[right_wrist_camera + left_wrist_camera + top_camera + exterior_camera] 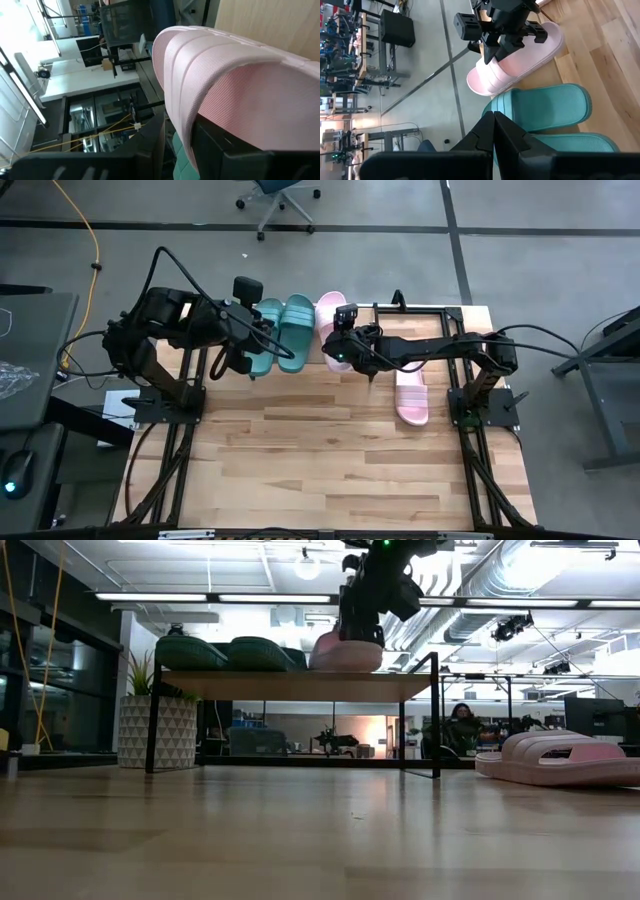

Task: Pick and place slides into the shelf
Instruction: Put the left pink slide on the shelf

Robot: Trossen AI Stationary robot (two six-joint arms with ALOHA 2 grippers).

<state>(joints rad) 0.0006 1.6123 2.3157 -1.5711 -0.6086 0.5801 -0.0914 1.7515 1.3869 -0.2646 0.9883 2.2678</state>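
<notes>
Two dark teal slides (281, 330) (542, 107) lie side by side, soles down, on the shelf (300, 685) at the table's far edge. A pale pink slide (329, 312) (345, 652) sits beside them on the shelf top. My right gripper (343, 348) (182, 142) grips it from above. The second pink slide (411, 394) (560, 757) lies flat on the table to the right. My left gripper (249, 360) (494, 119) is shut and hovers above the teal pair; I cannot tell whether it touches them. My right gripper holds the pink slide by its ribbed strap (186, 120), at the strap's edge. One finger (222, 145) reaches under the strap and the other (147, 145) stays outside. The fingers come slanting down from above. The slide's sole (345, 667) is on the shelf top.
The shelf's black metal frame (425, 308) stands uncovered to the right of the pink slide. Bare wooden tabletop (320, 460) stretches toward the near edge. Both arm bases (160, 405) (487, 405) stand at the table's sides. A planter (158, 730) shows beyond the table.
</notes>
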